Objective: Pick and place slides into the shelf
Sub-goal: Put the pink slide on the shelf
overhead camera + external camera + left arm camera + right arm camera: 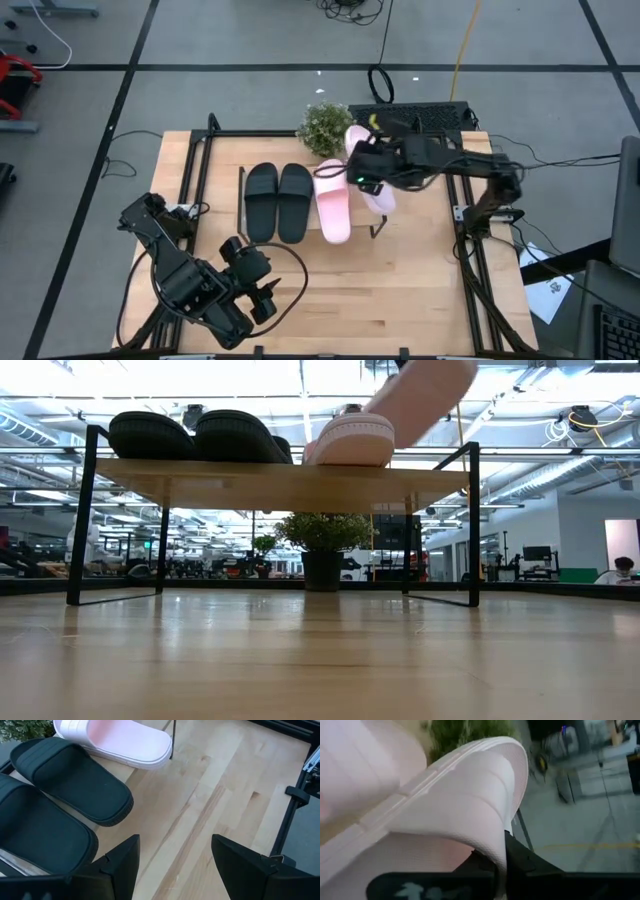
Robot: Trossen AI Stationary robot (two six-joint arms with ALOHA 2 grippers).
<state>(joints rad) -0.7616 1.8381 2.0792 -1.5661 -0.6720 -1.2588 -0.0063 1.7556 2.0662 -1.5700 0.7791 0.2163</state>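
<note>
Two black slides and one pink slide lie side by side, soles down, on the shelf. The second pink slide is tilted in the air over the shelf's right end, with my right gripper shut on it. My left gripper waits open above the table's near left part. Its wrist view shows the black slides and the pink one beyond the fingers. My right gripper pinches the pink slide's wide strap at its edge, one finger beneath the strap and the other on its outer face. The slide is lifted and tilted, one end higher than the other, beside the shelved pink slide.
A small potted plant stands on the table behind the shelf. Black metal frame rails run along the table's sides. Bare wooden tabletop lies in front of the shelf.
</note>
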